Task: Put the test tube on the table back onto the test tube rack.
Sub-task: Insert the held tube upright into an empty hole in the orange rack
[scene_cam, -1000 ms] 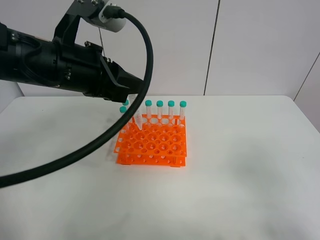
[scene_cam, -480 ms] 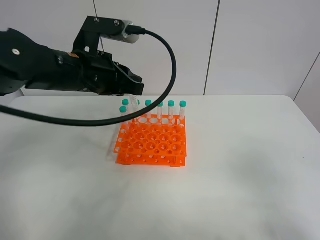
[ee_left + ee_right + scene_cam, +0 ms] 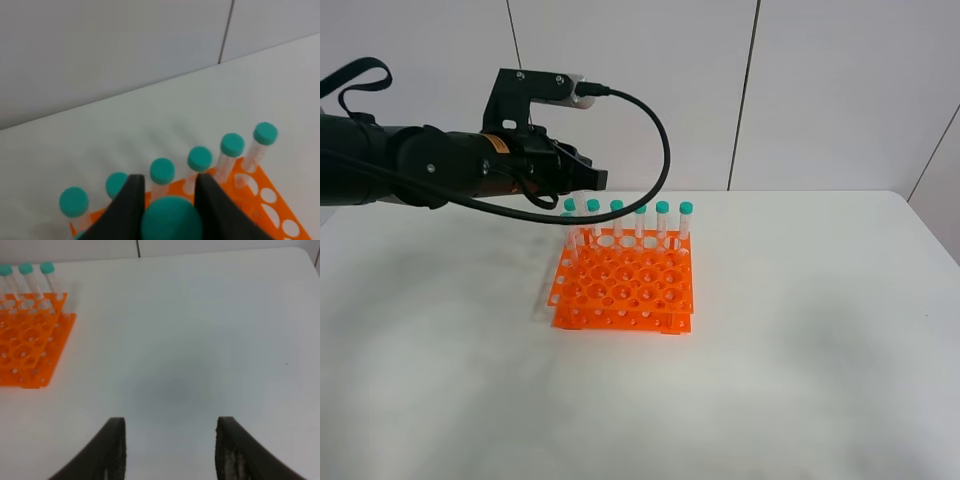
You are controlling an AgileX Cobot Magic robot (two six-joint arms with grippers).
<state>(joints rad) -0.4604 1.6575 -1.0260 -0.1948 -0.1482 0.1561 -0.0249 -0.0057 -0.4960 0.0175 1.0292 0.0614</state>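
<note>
Gripped by its teal cap, the test tube hangs upright over the orange test tube rack.

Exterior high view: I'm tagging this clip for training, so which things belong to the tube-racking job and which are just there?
Job: test tube gripped in left pincer; test tube rack; table.
Just there: other capped tubes standing in the rack; right pincer, open over the table; wall panels.
</note>
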